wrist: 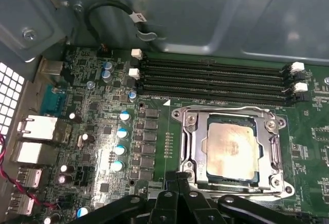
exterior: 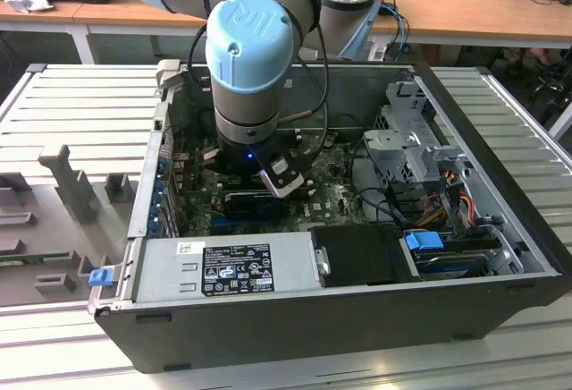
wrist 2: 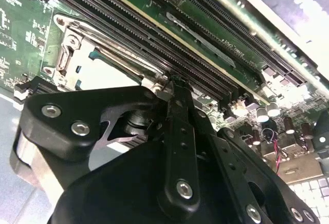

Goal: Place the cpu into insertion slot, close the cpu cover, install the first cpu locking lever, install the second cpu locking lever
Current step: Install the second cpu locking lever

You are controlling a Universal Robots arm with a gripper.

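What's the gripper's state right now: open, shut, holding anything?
Gripper: fingers drawn together and shut, nothing between them, poised at the edge of the cpu cover, which lies closed over the cpu.

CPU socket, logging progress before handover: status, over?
Gripper at the cpu cover edge. Cover down over the cpu, seated in the insertion slot. Nothing in the way.

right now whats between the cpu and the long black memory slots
In the first wrist view, the silvery cpu cover's frame edge and a bare strip of green motherboard lie between the cpu and the memory slots.
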